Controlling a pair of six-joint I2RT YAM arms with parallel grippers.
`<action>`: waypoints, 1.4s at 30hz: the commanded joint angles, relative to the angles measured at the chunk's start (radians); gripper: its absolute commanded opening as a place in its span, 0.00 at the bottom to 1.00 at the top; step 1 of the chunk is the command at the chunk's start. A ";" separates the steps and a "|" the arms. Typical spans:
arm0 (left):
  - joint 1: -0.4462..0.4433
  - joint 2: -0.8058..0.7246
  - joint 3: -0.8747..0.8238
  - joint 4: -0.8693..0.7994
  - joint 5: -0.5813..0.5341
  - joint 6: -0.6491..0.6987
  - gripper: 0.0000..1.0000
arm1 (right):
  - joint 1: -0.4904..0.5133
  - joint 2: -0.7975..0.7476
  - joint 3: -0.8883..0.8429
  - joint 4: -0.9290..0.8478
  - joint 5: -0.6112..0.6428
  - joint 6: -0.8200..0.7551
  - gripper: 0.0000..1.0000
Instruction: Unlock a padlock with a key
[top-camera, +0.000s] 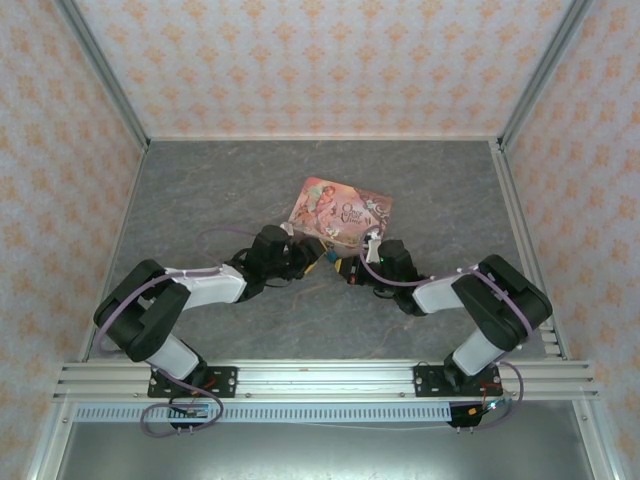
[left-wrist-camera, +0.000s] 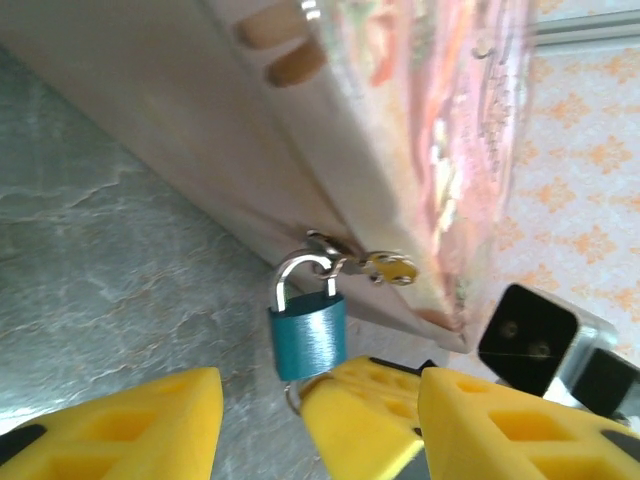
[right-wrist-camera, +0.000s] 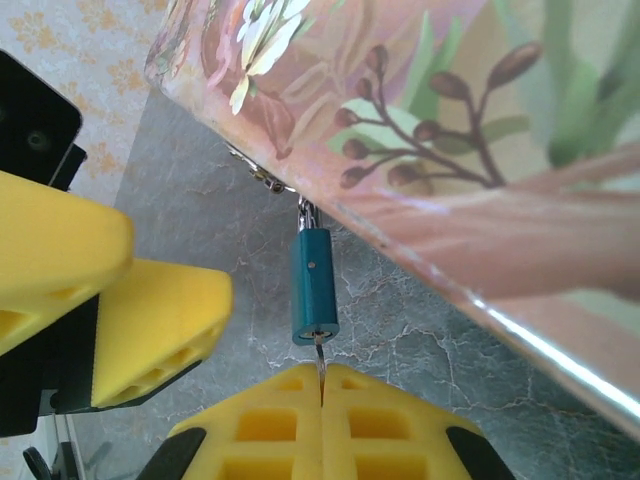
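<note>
The small blue padlock (right-wrist-camera: 314, 285) hangs by its metal shackle (left-wrist-camera: 300, 272) from the clasp of the pink tin (top-camera: 340, 212). In the right wrist view I see it edge-on, keyhole towards me. My right gripper (right-wrist-camera: 322, 395) is shut on the key (right-wrist-camera: 319, 360), whose thin blade runs into the keyhole. In the left wrist view the padlock (left-wrist-camera: 308, 338) faces the camera, with the right gripper's yellow fingers (left-wrist-camera: 375, 415) just under it. My left gripper (left-wrist-camera: 325, 400) is open, its fingers (left-wrist-camera: 120, 425) wide to either side and not touching the lock.
The tin lies on the grey marbled table (top-camera: 200, 200), its near edge raised above the lock (right-wrist-camera: 420, 200). Both grippers (top-camera: 310, 260) meet at that edge. Patterned walls close in the table on three sides.
</note>
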 joint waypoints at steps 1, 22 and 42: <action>0.004 0.022 -0.010 0.086 -0.023 -0.029 0.52 | 0.008 -0.029 0.028 0.029 0.007 0.044 0.00; -0.031 0.163 0.035 0.181 -0.013 -0.066 0.41 | 0.013 -0.029 0.033 0.018 -0.001 0.073 0.00; -0.052 0.218 0.071 0.197 -0.010 -0.086 0.27 | 0.013 -0.029 0.042 0.028 -0.023 0.090 0.00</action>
